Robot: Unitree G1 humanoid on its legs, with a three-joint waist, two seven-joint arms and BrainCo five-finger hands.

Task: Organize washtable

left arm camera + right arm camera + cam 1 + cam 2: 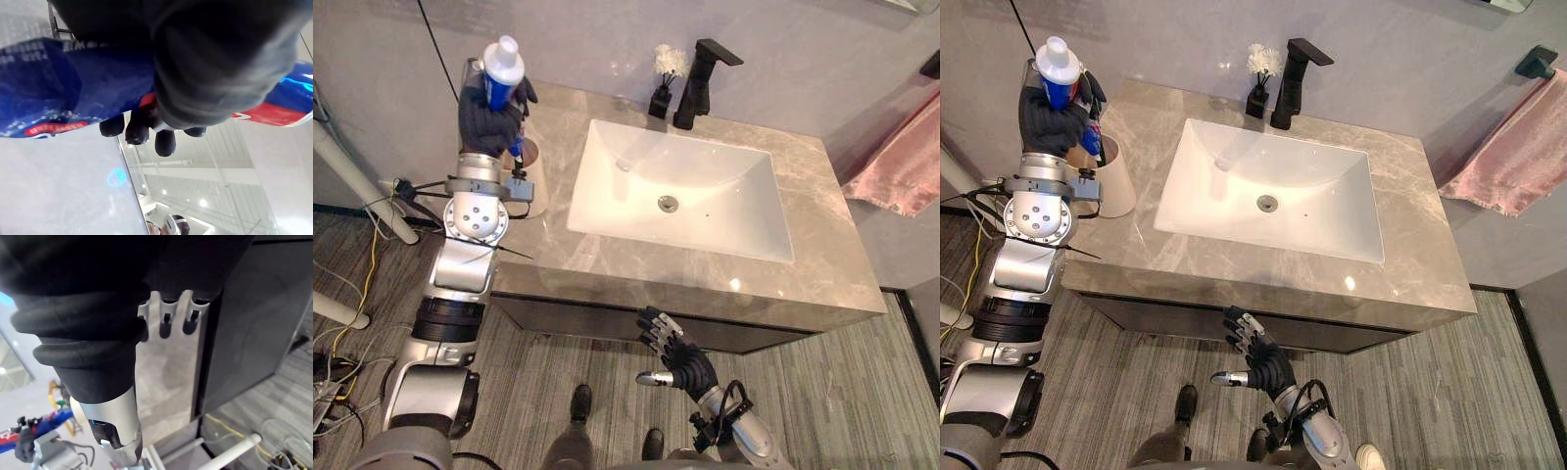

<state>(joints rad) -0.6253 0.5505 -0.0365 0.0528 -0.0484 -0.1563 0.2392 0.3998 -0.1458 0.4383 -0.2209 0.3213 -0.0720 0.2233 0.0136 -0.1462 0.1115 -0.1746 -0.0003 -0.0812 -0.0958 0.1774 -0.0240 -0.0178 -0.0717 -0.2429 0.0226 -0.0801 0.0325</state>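
gripping blue tube (499, 88) upright above cup (1118, 186), left hand (487, 122) high; right hand (683, 360) low, fingers (653, 325) spread.

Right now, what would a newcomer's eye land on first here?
The left hand stands out first: it grips a blue tube with a white cap, upright by the beige cup at the counter's left end. Next comes the white sink mid-counter, with the black faucet behind it, and a pink towel on the right wall. The right hand hangs open, low before the cabinet.
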